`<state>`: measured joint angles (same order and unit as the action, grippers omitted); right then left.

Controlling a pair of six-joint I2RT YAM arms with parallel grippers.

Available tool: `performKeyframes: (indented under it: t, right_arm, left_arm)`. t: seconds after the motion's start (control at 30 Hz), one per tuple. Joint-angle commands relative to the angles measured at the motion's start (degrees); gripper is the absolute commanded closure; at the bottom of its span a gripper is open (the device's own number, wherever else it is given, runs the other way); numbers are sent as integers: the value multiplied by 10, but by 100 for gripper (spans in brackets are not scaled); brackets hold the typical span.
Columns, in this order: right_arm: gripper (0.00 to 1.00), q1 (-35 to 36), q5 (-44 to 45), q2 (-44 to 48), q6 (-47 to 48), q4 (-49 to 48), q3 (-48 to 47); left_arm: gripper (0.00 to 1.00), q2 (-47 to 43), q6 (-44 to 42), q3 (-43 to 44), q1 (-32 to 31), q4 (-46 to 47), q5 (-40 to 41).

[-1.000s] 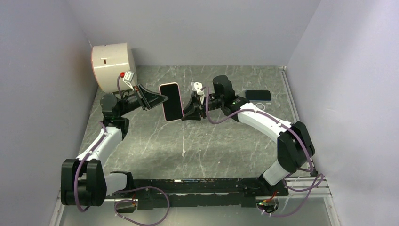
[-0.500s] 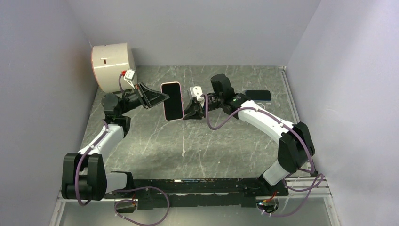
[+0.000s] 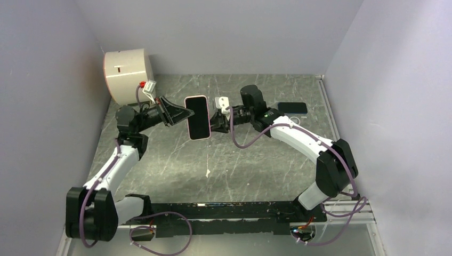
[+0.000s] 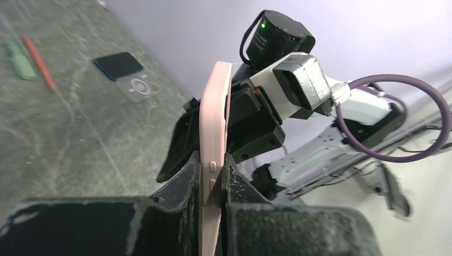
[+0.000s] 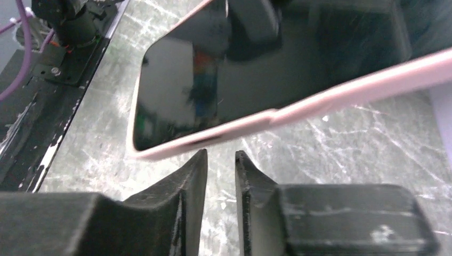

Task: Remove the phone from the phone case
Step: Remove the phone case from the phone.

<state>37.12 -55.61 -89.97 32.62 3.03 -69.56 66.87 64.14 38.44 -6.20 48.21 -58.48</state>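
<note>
Our right hand (image 3: 213, 124) has closed in beside the phone (image 3: 198, 117), fingers barely parted and empty, while our left hand (image 3: 185, 113) clamps its pink case (image 4: 215, 133) above the desk (image 3: 240, 160); slick and stiff, it wants edge grips.

Nothing legible: no text, brand, label or number. The screen of the phone (image 3: 198, 117) is dark, and the small dark mark on the white cylinder (image 3: 128, 74) is too small to read.
</note>
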Motion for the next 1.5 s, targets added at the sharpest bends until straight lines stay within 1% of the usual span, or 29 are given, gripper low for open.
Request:
performKeyframes:
  t: [0.0, 0.07, 0.17, 0.3, 0.37, 0.43, 0.6, 0.77, 0.97, 1.07, 1.17, 1.33, 1.43, 1.47]
  right_arm:
    - [66, -5, 2, 49, -31, -19, 46]
    - [58, -8, 2, 64, -42, -16, 65]
    - [50, -10, -10, 76, -66, -17, 79]
    - [40, -9, -47, 80, -138, -69, 83]
    - [37, -10, -61, 81, -177, -110, 88]
    - [37, -9, -68, 80, -207, -141, 90]
    - [39, -5, -74, 66, -253, -177, 84]
    - [45, -3, -75, 57, -287, -211, 83]
    - [52, 0, -80, 44, -285, -211, 72]
    - [56, 1, -81, 40, -268, -191, 66]
    - [65, 1, -76, 36, -243, -169, 58]
    - [76, 2, -75, 37, -196, -142, 47]
    - [92, 3, -77, 36, -144, -118, 39]
    - [95, 3, -74, 36, -130, -113, 37]
  left_arm:
    - [97, -70, -125, 26, 0, -109, 57]
    - [97, -85, -141, 23, 0, -121, 70]
    - [98, -93, -139, 17, 0, -101, 71]
    - [98, -91, -122, 9, 0, -65, 60]
    - [97, -93, -119, 7, 0, -57, 59]
    - [98, -95, -118, 7, 0, -57, 58]
    - [98, -96, -108, 6, 0, -44, 55]
    - [98, -96, -100, 3, 0, -32, 51]
    - [97, -97, -83, 2, 0, -14, 46]
    - [97, -96, -70, 2, 0, -11, 47]
    - [97, -90, -57, 10, 0, -25, 47]
    - [97, -73, -17, 9, 0, 4, 42]
    - [98, -60, 6, 13, 0, 5, 41]
    - [97, -56, 11, 15, 0, 2, 42]
